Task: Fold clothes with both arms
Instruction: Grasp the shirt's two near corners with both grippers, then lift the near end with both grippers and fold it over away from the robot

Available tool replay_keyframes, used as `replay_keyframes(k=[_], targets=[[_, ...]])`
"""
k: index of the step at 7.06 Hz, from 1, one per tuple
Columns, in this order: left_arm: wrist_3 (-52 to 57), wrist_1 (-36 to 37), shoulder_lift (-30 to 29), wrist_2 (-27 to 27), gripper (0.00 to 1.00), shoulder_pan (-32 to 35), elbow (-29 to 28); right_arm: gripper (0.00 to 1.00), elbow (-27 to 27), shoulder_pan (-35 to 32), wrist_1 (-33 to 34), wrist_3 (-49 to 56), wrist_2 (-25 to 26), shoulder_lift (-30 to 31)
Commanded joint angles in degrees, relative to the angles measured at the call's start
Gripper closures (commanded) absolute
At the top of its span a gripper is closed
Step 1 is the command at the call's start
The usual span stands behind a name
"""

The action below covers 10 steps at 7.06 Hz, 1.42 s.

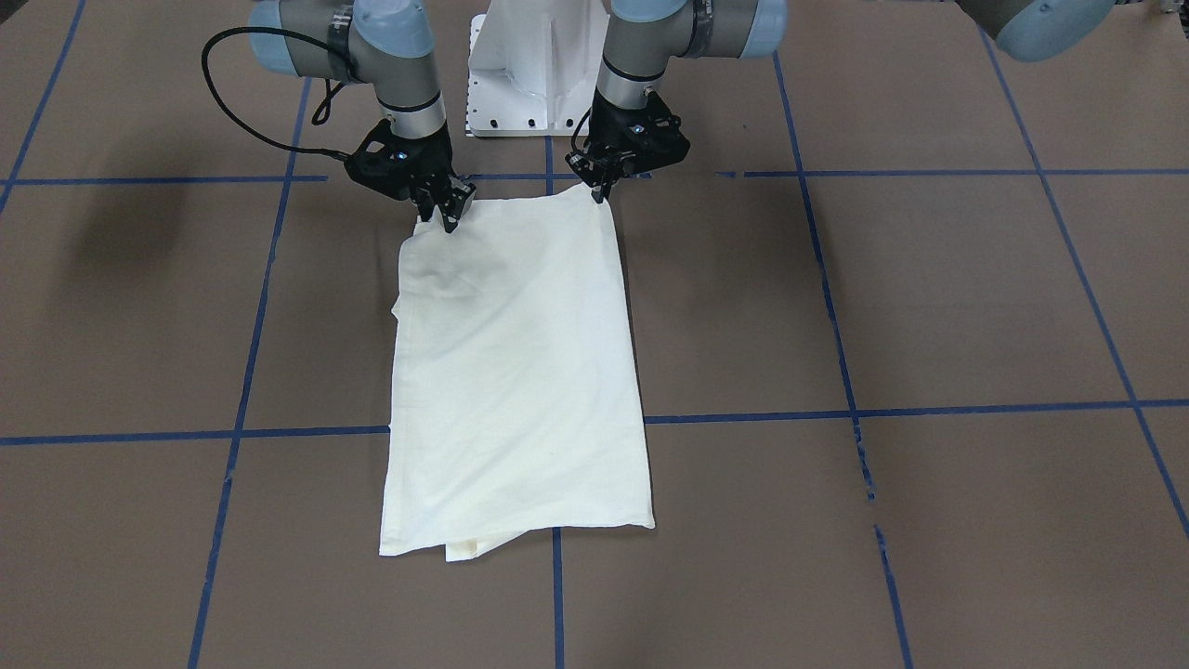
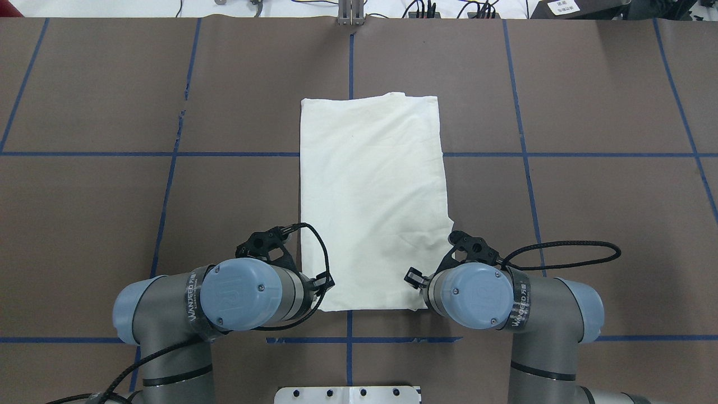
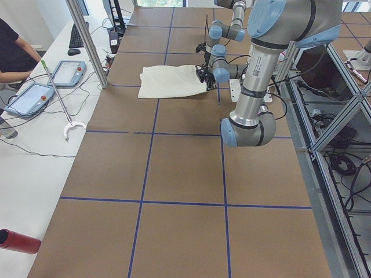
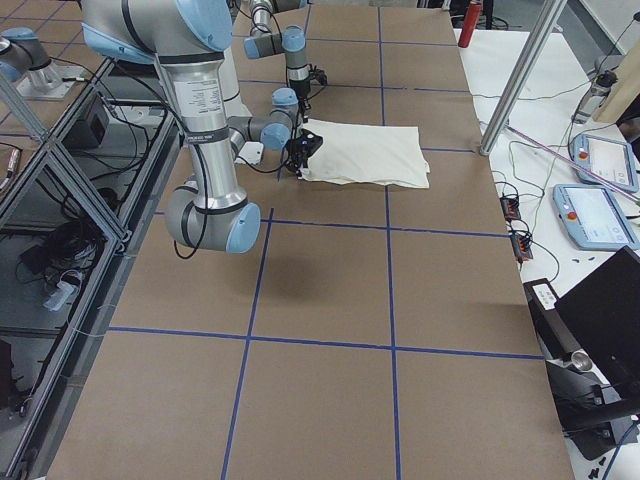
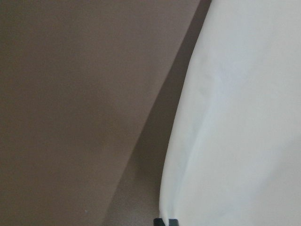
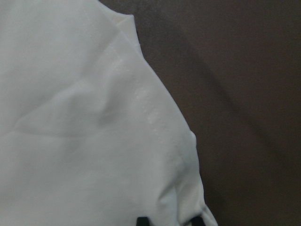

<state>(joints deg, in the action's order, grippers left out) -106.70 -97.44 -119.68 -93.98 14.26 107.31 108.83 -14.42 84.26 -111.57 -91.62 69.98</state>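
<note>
The cream T-shirt [image 1: 516,372], folded into a long plain rectangle, lies mid-table with one short end just before the white pedestal [image 1: 529,74]. Overhead, the blue joint caps [image 2: 241,292] cover both claws; the front-facing view shows them. The left gripper [image 1: 600,191] pinches one corner up into a peak, and the right gripper [image 1: 444,216] is closing on the other, rumpled corner. Only the right wrist view shows a stitched hem [image 6: 141,99] and soft creases. The table [image 1: 975,297] is matt brown, gridded with blue tape [image 1: 929,410]

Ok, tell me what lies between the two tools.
Only the shirt's robot-side edge, running from the left tool to the right tool, with nothing on it. The front-facing view shows this.
</note>
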Motion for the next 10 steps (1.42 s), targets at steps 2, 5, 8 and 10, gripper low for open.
replay_keyframes(k=[2,5,8,10], targets=[[0.00,-0.03,-0.02,0.02,1.00,-0.03,-0.09,1.00,-0.19,-0.96,-0.06,0.04,-0.23,-1.60],[0.00,0.23,0.32,0.02,1.00,0.06,1.22,1.00,0.77,-1.57,-1.02,-0.05,-0.49,-2.66],[-0.09,1.98,4.62,0.55,1.00,-6.24,11.31,1.00,6.82,0.51,-0.94,0.04,-3.91,-1.78],[-0.18,6.44,5.07,0.64,1.00,-8.72,15.88,1.00,14.02,3.07,-0.85,0.04,-6.80,1.90]])
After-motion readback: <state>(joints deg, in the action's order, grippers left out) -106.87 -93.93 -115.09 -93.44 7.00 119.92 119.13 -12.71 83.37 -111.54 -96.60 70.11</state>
